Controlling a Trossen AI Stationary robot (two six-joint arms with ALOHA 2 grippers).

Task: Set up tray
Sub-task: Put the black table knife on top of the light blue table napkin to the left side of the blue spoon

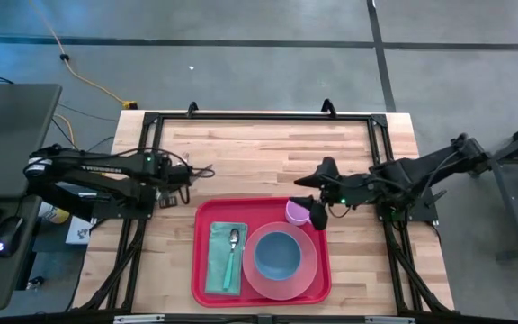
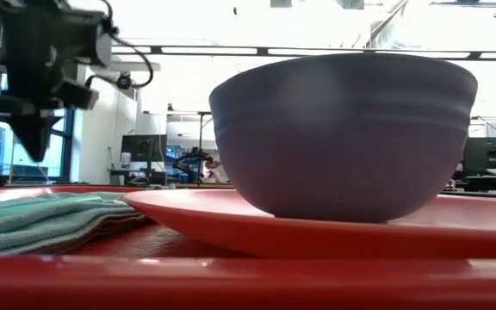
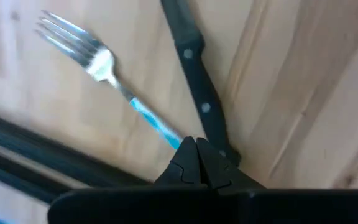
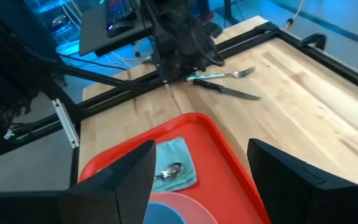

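Note:
The red tray [image 1: 199,256] lies at the table's near middle. It carries a folded green napkin [image 1: 217,261] with a spoon [image 1: 232,241] on it, a pink plate [image 1: 307,270] with a blue bowl [image 1: 277,254], and a small purple cup [image 1: 296,212] at its far right corner. A fork [image 3: 98,59] with a blue handle and a black-handled knife [image 3: 194,74] lie on the wood beyond the tray's far left corner. My left gripper [image 3: 196,154] is shut, pointing down at their handle ends. My right gripper [image 4: 202,149] is open above the tray, just right of the cup. My left gripper's shut fingertips [image 3: 185,158] hover above the free end of the fork's blue handle [image 3: 166,132], close by the end of the knife's handle [image 3: 225,146]. The fingertips are clear above both pieces and touch neither one. Both pieces lie flat on the table.
Bare wood stretches across the table's far half [image 1: 277,144]. A black frame rail [image 1: 259,115] runs along the far edge, with more rails down both sides. The tray [image 4: 219,146] fills most of the near middle. A desk with a keyboard and mouse stands off the table's left side.

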